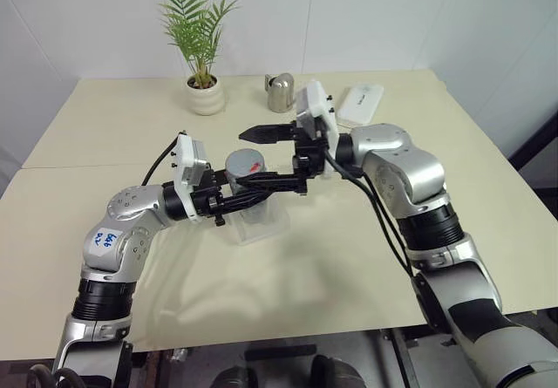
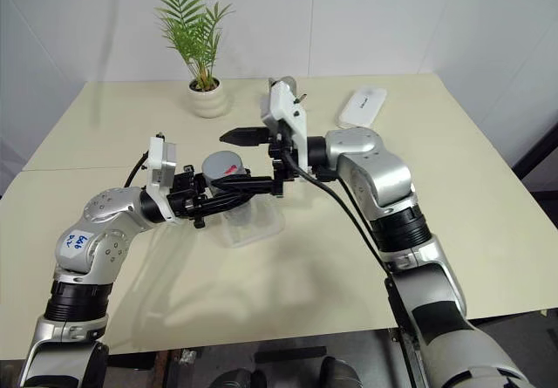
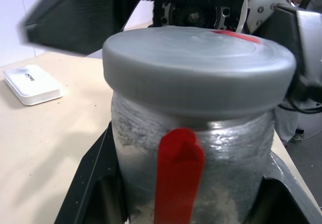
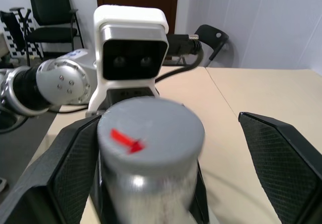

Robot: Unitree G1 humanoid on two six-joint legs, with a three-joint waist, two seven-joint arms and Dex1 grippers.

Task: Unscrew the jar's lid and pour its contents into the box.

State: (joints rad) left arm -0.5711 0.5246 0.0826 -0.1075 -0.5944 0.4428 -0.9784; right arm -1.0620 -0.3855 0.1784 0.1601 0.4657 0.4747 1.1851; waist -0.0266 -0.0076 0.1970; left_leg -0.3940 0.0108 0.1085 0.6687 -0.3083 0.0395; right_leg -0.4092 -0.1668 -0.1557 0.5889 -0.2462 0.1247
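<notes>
My left gripper [image 1: 242, 189] is shut on the jar [image 1: 245, 172], a short silvery jar with a red mark [image 3: 178, 173], and holds it upright in the air. The grey lid [image 3: 198, 68] sits on the jar and carries a red arrow [image 4: 126, 140]. Coming in from the right, my right gripper [image 1: 255, 156] is open, with one black finger [image 1: 261, 132] beyond the lid and the other on its near side. The clear box [image 1: 266, 223] lies on the table right under the jar. The contents are hidden inside the jar.
A potted palm in a white ribbed pot [image 1: 207, 97], a silver watering can [image 1: 280, 92] and a white flat case [image 1: 361, 104] stand along the far side of the beige table [image 1: 105, 135].
</notes>
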